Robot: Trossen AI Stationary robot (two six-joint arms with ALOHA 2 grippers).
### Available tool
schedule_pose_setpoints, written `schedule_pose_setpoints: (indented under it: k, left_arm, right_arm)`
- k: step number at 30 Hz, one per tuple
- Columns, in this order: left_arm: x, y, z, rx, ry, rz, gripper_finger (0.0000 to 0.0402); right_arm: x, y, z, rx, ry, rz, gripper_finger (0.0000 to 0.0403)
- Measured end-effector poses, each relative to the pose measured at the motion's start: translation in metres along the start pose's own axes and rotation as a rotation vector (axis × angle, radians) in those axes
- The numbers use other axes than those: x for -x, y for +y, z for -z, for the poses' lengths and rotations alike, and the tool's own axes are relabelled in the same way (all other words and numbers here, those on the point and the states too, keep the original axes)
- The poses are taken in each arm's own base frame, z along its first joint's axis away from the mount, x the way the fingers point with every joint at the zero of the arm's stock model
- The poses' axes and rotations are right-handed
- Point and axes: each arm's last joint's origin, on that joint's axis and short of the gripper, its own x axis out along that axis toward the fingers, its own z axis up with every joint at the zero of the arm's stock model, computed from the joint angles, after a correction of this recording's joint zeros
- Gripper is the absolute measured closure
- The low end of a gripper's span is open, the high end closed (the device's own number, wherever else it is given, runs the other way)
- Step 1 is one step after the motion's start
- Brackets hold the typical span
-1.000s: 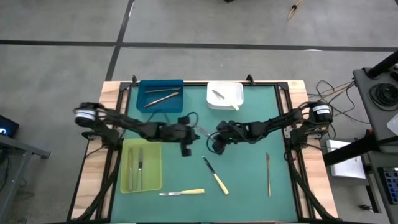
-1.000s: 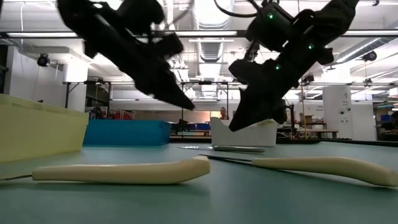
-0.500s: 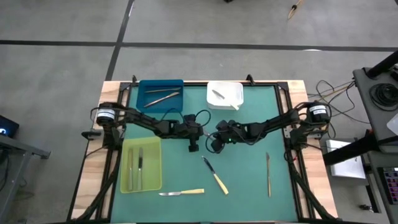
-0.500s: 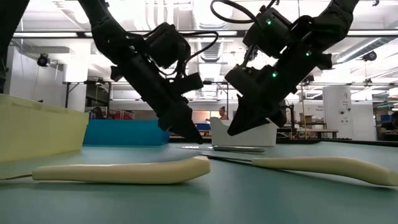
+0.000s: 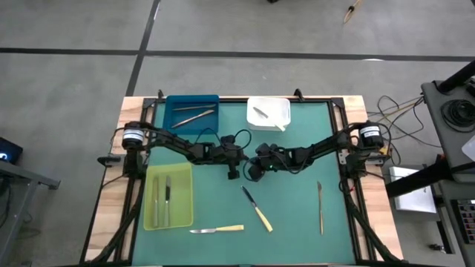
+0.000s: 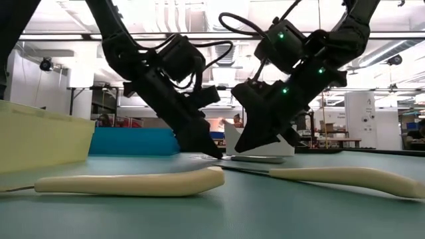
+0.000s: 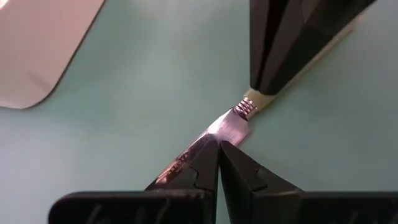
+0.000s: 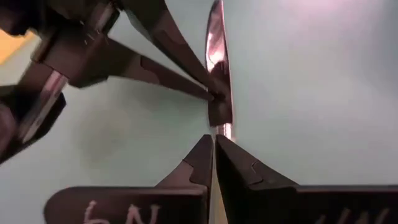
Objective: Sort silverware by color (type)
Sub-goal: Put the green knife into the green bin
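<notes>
Left gripper and right gripper are both shut over one knife. Well apart from both grippers: two yellow-handled knives, one grey utensil.

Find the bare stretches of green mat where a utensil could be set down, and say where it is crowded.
Bare mat lies between the white tray and the table's right edge, and between the yellow-green tray and the angled yellow-handled knife. The centre is crowded: left tool and right tool meet over one knife.
</notes>
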Motion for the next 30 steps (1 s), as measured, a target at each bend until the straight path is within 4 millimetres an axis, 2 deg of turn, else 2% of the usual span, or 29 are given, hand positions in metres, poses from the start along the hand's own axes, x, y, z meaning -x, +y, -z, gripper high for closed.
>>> schedule_pose_setpoints:
  k: [4, 10, 14, 18, 24, 30]
  left_arm:
    - [-0.003, -0.001, 0.003, 0.015, 0.009, 0.0, 0.0402]
    - [-0.004, -0.001, 0.006, 0.019, 0.025, 0.001, 0.0402]
    - [-0.004, -0.001, 0.006, 0.022, 0.029, 0.003, 0.0402]
    - [-0.004, -0.002, 0.007, 0.022, 0.033, 0.005, 0.0402]
    - [-0.005, -0.002, 0.007, 0.022, 0.032, 0.007, 0.0402]
    - [-0.004, -0.002, 0.007, 0.022, 0.032, 0.007, 0.0402]
  right_arm:
    - [-0.001, 0.0, 0.002, -0.006, 0.026, -0.014, 0.0372]
    - [-0.001, -0.001, 0.001, -0.015, 0.032, -0.026, 0.0305]
    - [-0.002, -0.002, 0.001, 0.085, 0.029, -0.014, 0.0266]
    - [-0.009, -0.006, 0.008, 0.174, 0.05, 0.007, 0.0246]
    - [-0.028, -0.013, 0.028, 0.319, 0.09, 0.053, 0.0252]
    - [-0.048, -0.023, 0.049, 0.336, 0.122, 0.089, 0.0309]
